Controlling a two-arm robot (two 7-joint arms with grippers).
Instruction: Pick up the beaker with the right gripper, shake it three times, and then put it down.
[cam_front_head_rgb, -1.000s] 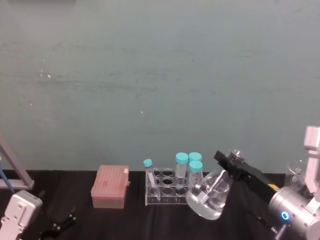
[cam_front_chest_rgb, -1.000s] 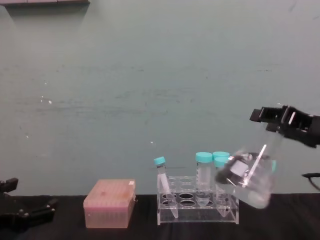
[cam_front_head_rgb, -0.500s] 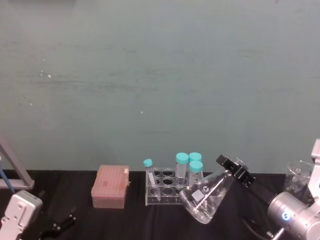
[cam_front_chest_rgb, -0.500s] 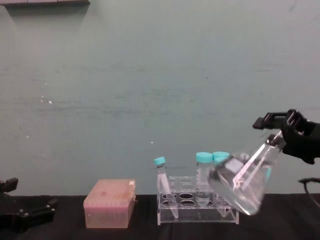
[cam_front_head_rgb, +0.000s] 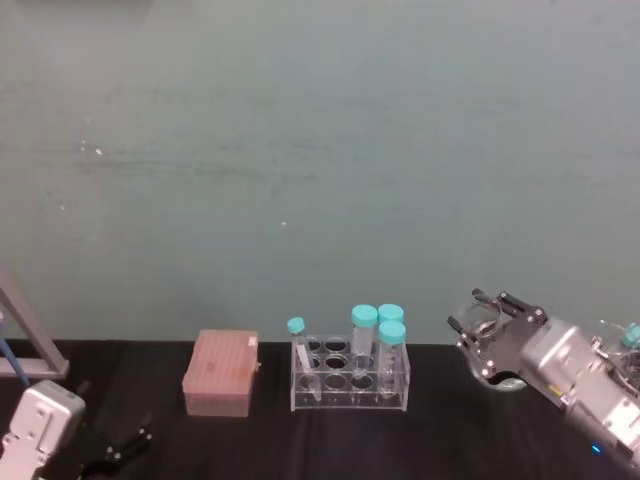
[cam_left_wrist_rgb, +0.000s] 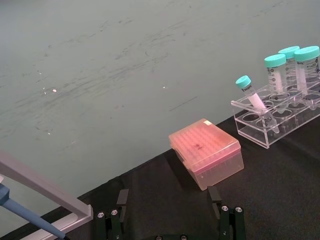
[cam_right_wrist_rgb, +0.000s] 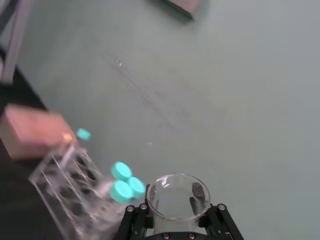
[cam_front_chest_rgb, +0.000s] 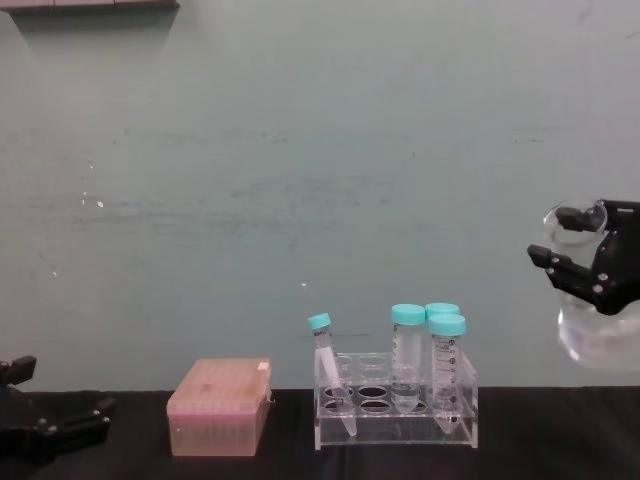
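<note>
1. A black bench (cam_front_chest_rgb: 285, 470) runs along the bottom of the chest view, in front of a plain teal-green wall (cam_front_chest_rgb: 300, 150).
2. The right gripper (cam_front_chest_rgb: 552, 235), a black claw, is in the air over the right end of the bench, close to the right edge of the chest view. In the head view it sits low on the right (cam_front_head_rgb: 485, 325).
3. The claw is closed on the narrow neck of the beaker (cam_front_chest_rgb: 592, 342). One finger sits on each side just under the flared rim, so the claw is open only as wide as the neck.
4. The beaker is a clear glass conical flask and hangs from the claw. Its rim is level with the fingers and its wide base is below them.
5. In the chest view the base is off the bench surface. The beaker is well to the right of the tube rack (cam_front_chest_rgb: 395, 412) and higher than it.
6. The right wrist view looks onto the beaker's round open mouth (cam_right_wrist_rgb: 176, 197), which sits between the two black fingers (cam_right_wrist_rgb: 136, 216).
7. The clear tube rack stands near the middle of the bench and holds tubes (cam_front_chest_rgb: 408, 350) with teal caps. One slimmer tube leans to the side.
8. A pink box (cam_front_chest_rgb: 218, 408) stands on the bench just left of the rack, not touching it.
9. The left gripper (cam_front_chest_rgb: 60, 425) is low over the left end of the bench. In the left wrist view (cam_left_wrist_rgb: 170, 222) its fingers are spread apart with nothing between them.
</note>
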